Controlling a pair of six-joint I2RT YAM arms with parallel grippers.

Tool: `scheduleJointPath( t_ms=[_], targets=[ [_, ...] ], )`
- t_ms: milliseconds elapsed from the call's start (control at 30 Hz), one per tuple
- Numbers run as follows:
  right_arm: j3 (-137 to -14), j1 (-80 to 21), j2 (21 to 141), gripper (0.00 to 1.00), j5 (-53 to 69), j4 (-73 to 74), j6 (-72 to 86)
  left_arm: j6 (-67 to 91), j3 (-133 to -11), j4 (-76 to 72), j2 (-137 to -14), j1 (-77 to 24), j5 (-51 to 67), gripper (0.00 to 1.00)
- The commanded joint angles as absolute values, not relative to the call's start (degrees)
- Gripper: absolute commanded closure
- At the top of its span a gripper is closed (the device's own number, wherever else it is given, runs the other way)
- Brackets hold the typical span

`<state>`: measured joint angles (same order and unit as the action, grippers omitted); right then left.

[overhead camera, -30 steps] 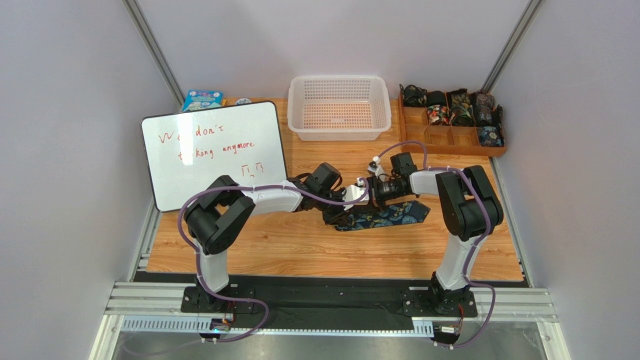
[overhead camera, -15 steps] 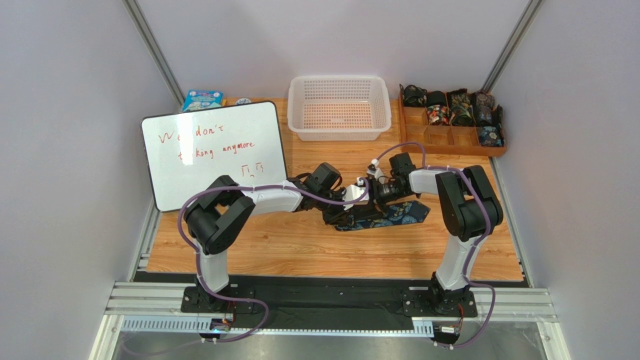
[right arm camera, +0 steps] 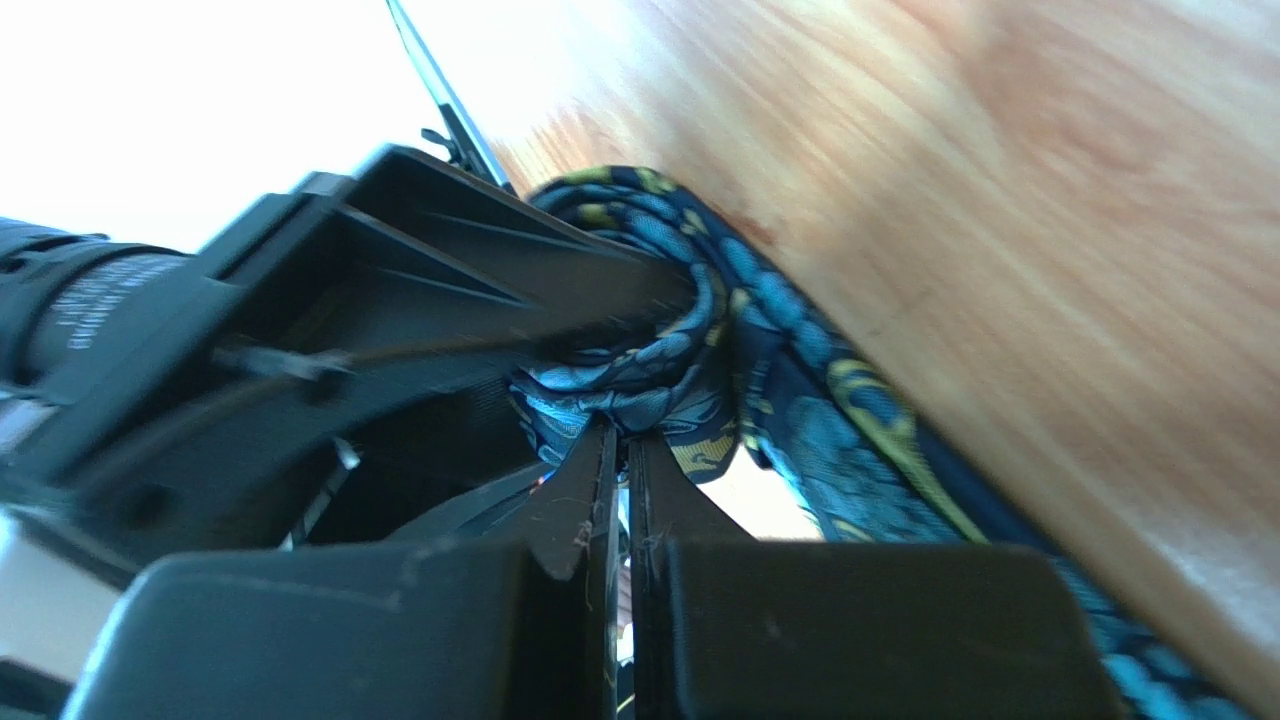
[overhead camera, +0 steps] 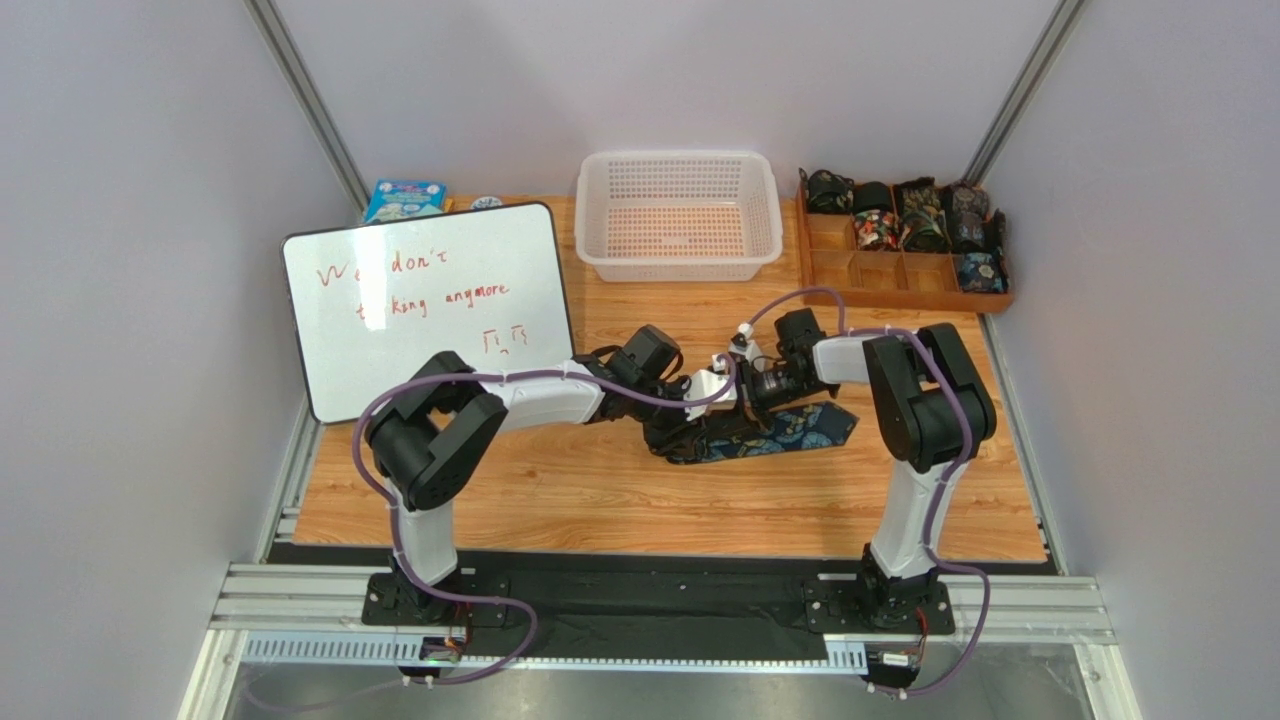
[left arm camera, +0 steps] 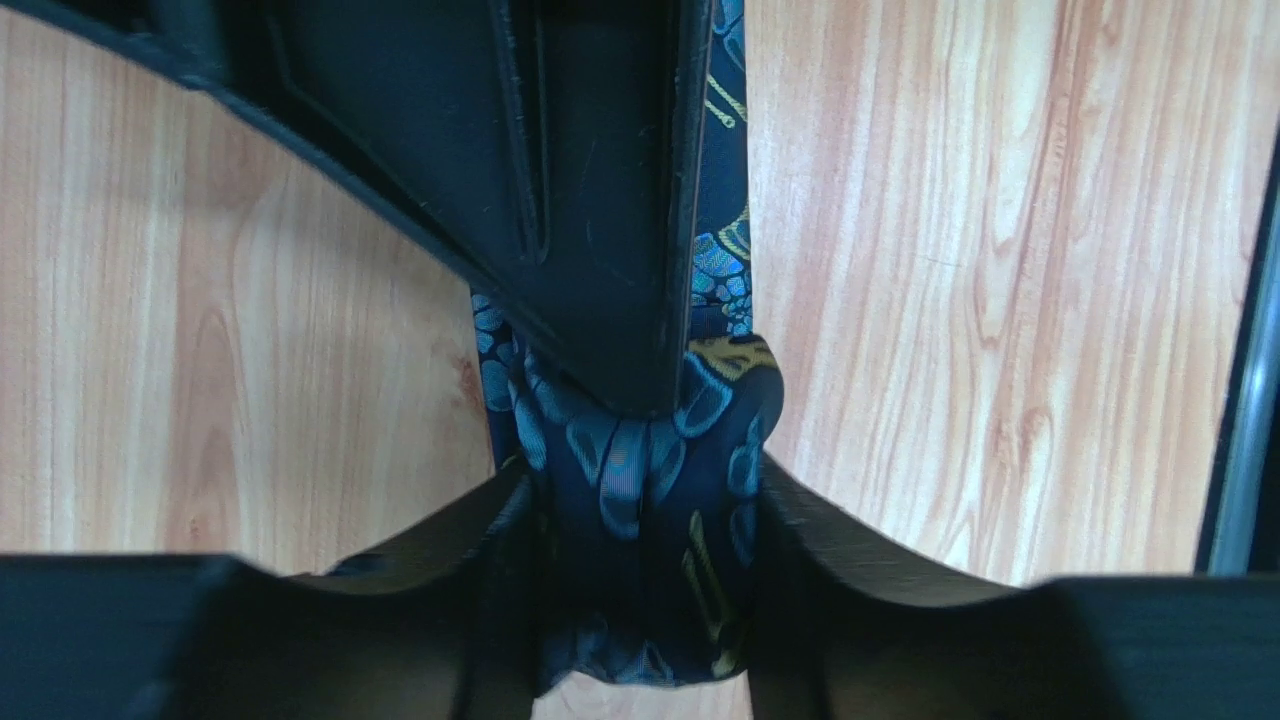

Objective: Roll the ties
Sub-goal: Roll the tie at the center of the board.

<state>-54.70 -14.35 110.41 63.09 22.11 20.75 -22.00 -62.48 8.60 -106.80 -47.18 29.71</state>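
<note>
Shifted since the earlier frames: the right gripper [right arm camera: 616,450] and its forearm sit slightly farther left, and the flat tail of the paisley tie [overhead camera: 789,431] has drawn in a little with them. The left gripper [left arm camera: 646,518] has held its place.

Right fingers [right arm camera: 579,495] are pressed together, tips against the outer layer of the roll. Left fingers [left arm camera: 451,548] clamp the small roll from both sides. Roll and tail lie on the wooden table [overhead camera: 526,495], on the near side of the white basket [overhead camera: 679,215], the roll at the tail's left end. Rolled ties sit in the compartment tray [overhead camera: 902,278] just right of the basket.

Step in hand: winding, judged partway, since a good length of tail remains flat. The next move likely calls for turning the roll while the left grip yields enough to feed fabric yet keeps the coil tight.
</note>
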Motion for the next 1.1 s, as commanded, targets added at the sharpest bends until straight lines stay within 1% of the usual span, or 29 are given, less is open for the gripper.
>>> scheduleJointPath(
  t_ms=[0, 67, 100, 133, 167, 300, 433, 700, 767, 867, 967, 1000, 1067],
  targets=[
    [-55.0, -13.4, 113.5, 1.0, 54.5, 26.9, 14.9, -21.0, -61.5, 11.7, -102.0, -45.7, 30.8, 0.46],
    [-55.5, -13.3, 114.2, 1.0, 52.6, 27.9, 14.4, -21.4, -60.9, 10.6, -100.5, -45.7, 32.4, 0.41],
    [-55.7, -13.0, 114.4, 1.0, 52.0, 28.1, 14.3, -21.4, -60.8, 10.1, -99.3, -45.7, 32.9, 0.36],
    [-55.9, -12.9, 114.8, 1.0, 50.3, 28.6, 14.2, -21.4, -60.6, 9.2, -98.9, -45.7, 33.2, 0.34],
    [-56.2, -12.6, 115.0, 1.0, 49.7, 28.7, 14.2, -21.3, -60.0, 8.5, -98.5, -45.7, 33.2, 0.28],
    [-58.1, -12.3, 116.4, 1.0, 46.1, 31.5, 12.7, -21.3, -57.7, 4.7, -97.8, -45.7, 34.5, 0.26],
    [-58.8, -12.1, 116.3, 1.0, 43.1, 34.4, 10.8, -20.8, -54.7, -2.8, -97.7, -45.7, 35.5, 0.26],
    [-60.2, -12.3, 117.6, 1.0, 42.2, 36.1, 9.0, -18.6, -56.0, -11.5, -103.7, -46.1, 33.3, 0.25],
    [-60.6, -12.3, 117.9, 1.0, 42.8, 35.9, 9.1, -18.7, -56.8, -12.0, -105.0, -46.8, 33.1, 0.26],
    [-61.0, -12.6, 118.0, 1.0, 43.4, 35.2, 9.7, -19.2, -57.4, -12.5, -106.6, -48.5, 33.2, 0.31],
    [-61.3, -13.3, 117.9, 1.0, 43.9, 34.4, 9.8, -18.5, -58.0, -12.0, -107.7, -49.9, 31.7, 0.41],
    [-61.3, -13.4, 117.6, 1.0, 44.4, 34.1, 9.8, -18.4, -58.3, -10.8, -107.8, -50.3, 30.9, 0.48],
    [-62.1, -13.9, 117.1, 1.0, 45.0, 33.9, 9.8, -18.3, -59.8, -8.1, -108.1, -50.6, 29.4, 0.6]
  ],
)
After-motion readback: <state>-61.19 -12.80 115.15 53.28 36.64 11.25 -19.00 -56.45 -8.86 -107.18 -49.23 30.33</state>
